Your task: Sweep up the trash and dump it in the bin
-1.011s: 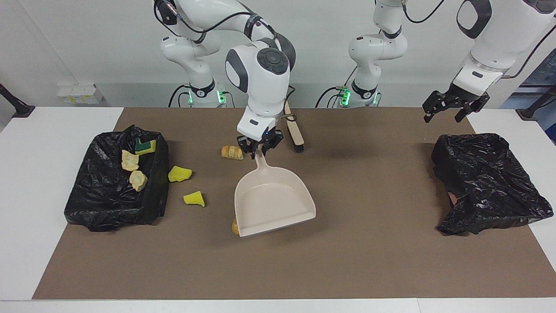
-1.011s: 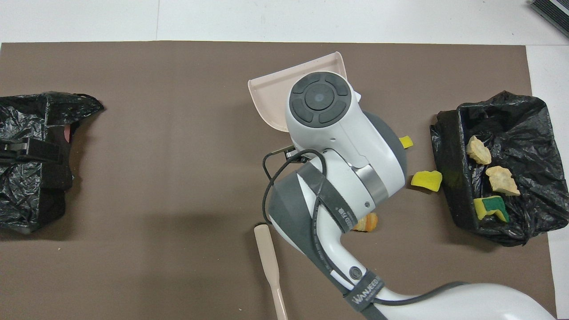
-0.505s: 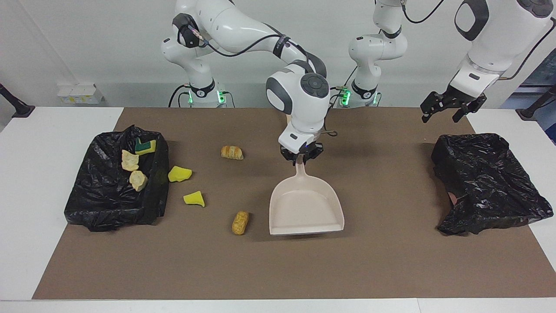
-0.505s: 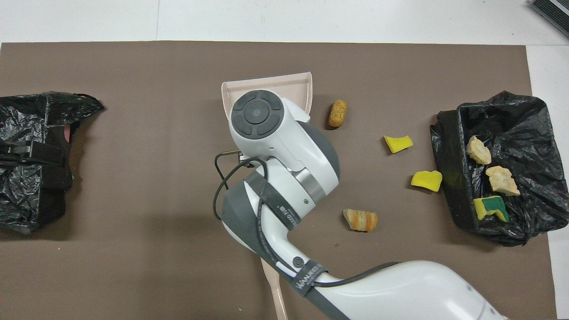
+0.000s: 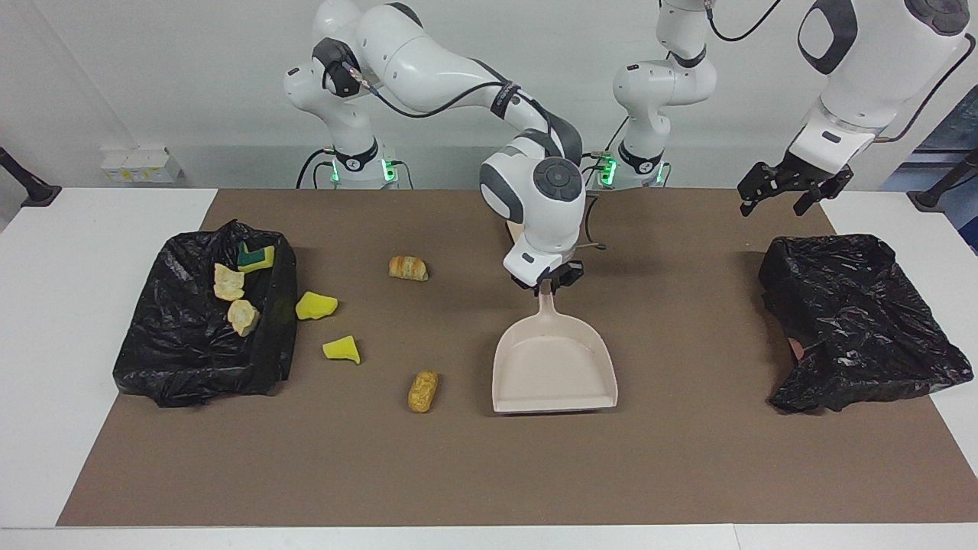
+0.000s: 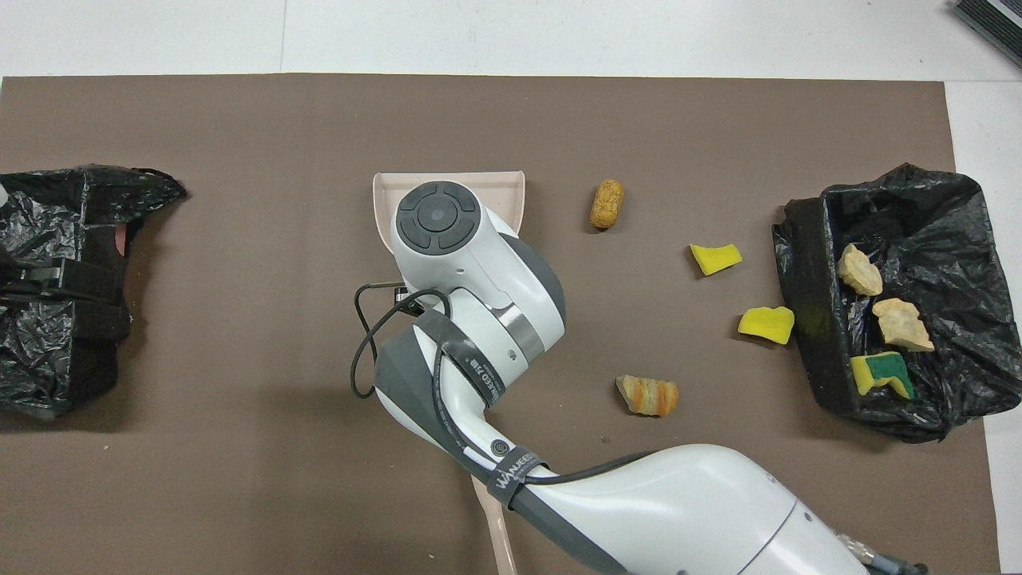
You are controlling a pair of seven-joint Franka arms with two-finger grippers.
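Covering most of the white table (image 5: 92, 252), a brown mat (image 5: 688, 458) carries everything, with a pale wall rising where the robots stand and a small white box (image 5: 137, 164) at its foot toward the right arm's end. At that end sits an open bin lined with a black bag (image 5: 191, 351), and inside it lie three pieces of trash: a green-backed sponge chunk (image 5: 256, 257) and two bread-like lumps (image 5: 228, 282) (image 5: 243, 316). Just beside the bin on the mat lies a yellow sponge chunk (image 5: 315, 305), with a second yellow chunk (image 5: 341, 350) near it and farther from the robots. A golden-brown lump (image 5: 408, 268) lies nearer to the robots, and an oblong brown lump (image 5: 422, 390) lies beside the mouth of the beige dustpan (image 5: 554, 370), apart from it. The right gripper (image 5: 548, 279) is clenched on the dustpan's handle, the pan being lowered toward the mat at mid-table with its mouth pointing away from the robots. Toward the left arm's end, the left gripper (image 5: 787, 187) hangs with its fingers spread and nothing between them, over the mat's edge near a second black-bagged bin (image 5: 856, 321). The overhead view adds the beige brush handle (image 6: 495, 527) lying on the mat close to the robots, which the right arm hides in the facing view; in turn the overhead view has the right arm covering most of the dustpan and the grip itself.
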